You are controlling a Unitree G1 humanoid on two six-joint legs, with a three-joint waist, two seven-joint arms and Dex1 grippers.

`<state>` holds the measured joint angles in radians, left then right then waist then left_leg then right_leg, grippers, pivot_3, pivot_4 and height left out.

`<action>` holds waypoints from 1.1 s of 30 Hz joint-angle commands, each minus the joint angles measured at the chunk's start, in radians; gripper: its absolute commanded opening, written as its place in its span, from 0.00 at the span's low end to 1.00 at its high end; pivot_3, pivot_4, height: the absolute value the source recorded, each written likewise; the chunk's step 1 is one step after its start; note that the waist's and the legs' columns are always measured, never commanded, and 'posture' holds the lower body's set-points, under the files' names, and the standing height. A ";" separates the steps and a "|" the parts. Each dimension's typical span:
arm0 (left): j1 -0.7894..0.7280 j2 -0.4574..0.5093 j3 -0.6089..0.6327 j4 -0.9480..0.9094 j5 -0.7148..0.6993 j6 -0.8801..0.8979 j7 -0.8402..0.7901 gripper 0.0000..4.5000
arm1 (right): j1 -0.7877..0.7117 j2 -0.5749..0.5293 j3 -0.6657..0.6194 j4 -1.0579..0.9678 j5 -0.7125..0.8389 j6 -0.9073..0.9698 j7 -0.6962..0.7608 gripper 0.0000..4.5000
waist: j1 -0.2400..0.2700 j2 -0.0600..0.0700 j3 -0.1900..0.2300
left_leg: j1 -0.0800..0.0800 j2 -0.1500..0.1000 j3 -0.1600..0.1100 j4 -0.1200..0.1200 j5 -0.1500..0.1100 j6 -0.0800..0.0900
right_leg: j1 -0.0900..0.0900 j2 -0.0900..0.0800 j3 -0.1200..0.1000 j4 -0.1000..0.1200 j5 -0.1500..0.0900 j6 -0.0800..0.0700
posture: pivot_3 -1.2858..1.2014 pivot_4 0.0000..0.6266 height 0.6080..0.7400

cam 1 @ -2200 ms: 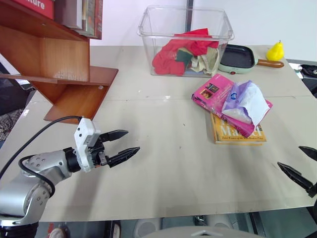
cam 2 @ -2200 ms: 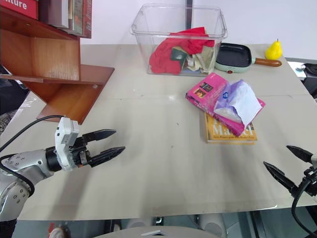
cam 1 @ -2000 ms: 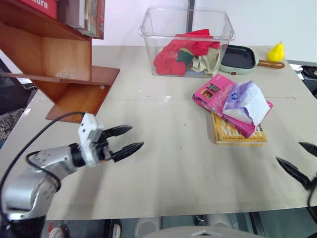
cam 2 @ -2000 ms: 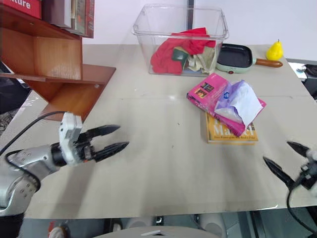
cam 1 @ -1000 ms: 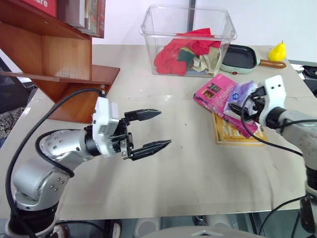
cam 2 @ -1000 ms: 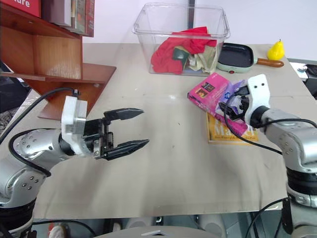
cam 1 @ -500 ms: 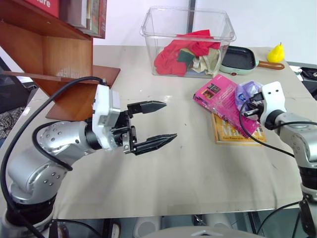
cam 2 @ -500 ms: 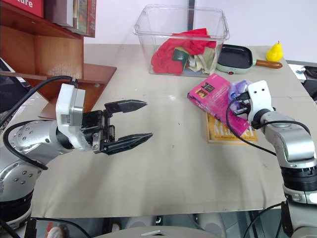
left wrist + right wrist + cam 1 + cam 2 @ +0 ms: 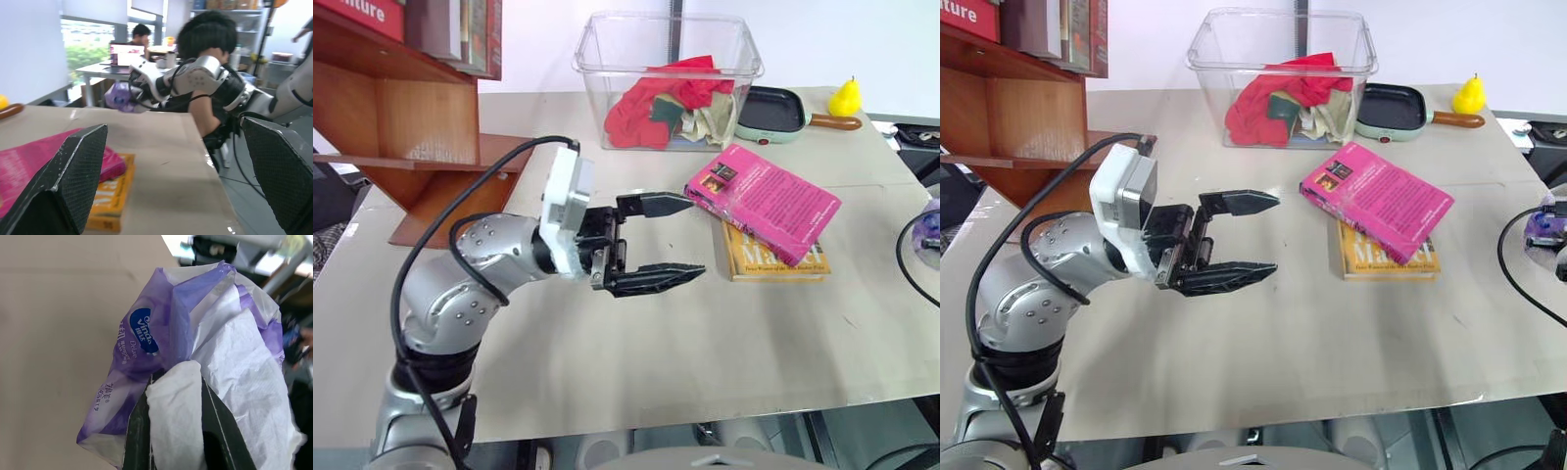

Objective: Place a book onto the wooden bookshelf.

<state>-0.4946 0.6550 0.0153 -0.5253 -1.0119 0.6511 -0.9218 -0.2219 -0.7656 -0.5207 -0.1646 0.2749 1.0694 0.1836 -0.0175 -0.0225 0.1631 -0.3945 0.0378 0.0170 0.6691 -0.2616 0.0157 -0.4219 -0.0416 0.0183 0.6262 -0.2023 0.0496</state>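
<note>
book: the thick bright pink paperback book (image 9: 766, 199) lies flat on the beige table (image 9: 705, 333), uncovered, resting partly on top of a yellow-orange book (image 9: 773, 260), right of the table's middle.
bookshelf: the large reddish-brown wooden bookshelf (image 9: 406, 132) stands at the table's far left corner, well apart from the pink book; red books (image 9: 372, 14) stand on its upper board.
left gripper: the left gripper (image 9: 668, 238) hovers above the table's middle, black fingers spread wide and empty, pointing toward the pink book and just short of its near corner.
right gripper: the right gripper (image 9: 171, 428) is above the table near its right edge, fingers clenched on a purple plastic tissue pack (image 9: 195, 362) with white tissue spilling out.
far side: a clear plastic bin (image 9: 666, 78) holds red and pale cloths; beside it sit a small mint-green pan (image 9: 781, 103) and a yellow pear-shaped toy (image 9: 845, 98).
background: in the left wrist view a person (image 9: 208, 54) sits beyond the table.
</note>
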 commanded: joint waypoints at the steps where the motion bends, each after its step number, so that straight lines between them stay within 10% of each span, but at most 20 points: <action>1: -0.021 -0.009 -0.010 0.007 0.010 -0.008 -0.033 1.00 | 0.016 -0.002 -0.038 0.004 0.011 -0.008 0.032 0.41 | 0.001 0.000 0.000 | 0.000 0.001 0.000 0.000 0.000 0.000 | 0.000 0.003 0.003 0.000 0.000 0.000 | 0.52 0.24 1.00; 7: 0.002 0.005 0.011 -0.004 0.010 0.003 -0.033 1.00 | 0.097 -0.057 -0.051 -0.204 0.058 -0.037 0.146 0.99 | 0.006 0.004 0.001 | -0.002 0.001 -0.001 0.000 0.000 0.000 | 0.000 0.007 0.010 -0.001 0.000 0.000 | 0.52 0.24 1.00; 10: 0.018 0.016 0.034 -0.007 -0.006 0.016 -0.009 1.00 | -0.003 -0.029 -0.033 -0.287 0.201 0.046 0.218 0.99 | -0.007 0.003 0.001 | -0.001 0.001 0.001 0.000 0.000 0.000 | -0.001 0.008 0.012 -0.001 -0.001 0.002 | 0.52 0.24 1.00; 13: 0.057 0.035 0.053 -0.015 0.001 0.023 0.000 1.00 | -0.122 -0.044 0.086 -0.265 0.258 0.062 0.287 0.82 | -0.020 0.003 0.001 | 0.000 0.001 0.000 0.000 0.000 0.000 | 0.000 0.009 0.013 0.000 -0.002 0.003 | 0.52 0.24 1.00; 20: 0.195 0.079 0.124 -0.029 0.031 -0.014 -0.027 1.00 | -0.471 -0.089 0.467 0.243 0.050 -0.225 0.446 0.04 | -0.017 0.002 0.002 | -0.001 0.001 0.000 0.000 0.000 0.000 | -0.001 0.011 0.016 0.000 0.000 -0.001 | 0.52 0.24 1.00; 33: 0.348 0.087 0.213 -0.126 0.021 -0.016 0.061 1.00 | -0.954 0.066 0.782 1.237 -0.353 -0.906 0.707 0.01 | -0.017 0.001 0.003 | -0.007 0.000 0.004 -0.004 0.000 0.000 | -0.009 0.010 0.022 -0.001 0.002 0.003 | 0.52 0.24 1.00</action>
<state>-0.1582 0.7352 0.1964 -0.6125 -0.9799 0.6488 -0.8695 -1.1389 -0.6936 0.2666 1.0442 -0.0674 0.2078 0.8178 -0.0345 -0.0213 0.1661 -0.4013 0.0378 0.0218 0.6651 -0.2620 0.0161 -0.4306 -0.0315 0.0407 0.6253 -0.1999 0.0529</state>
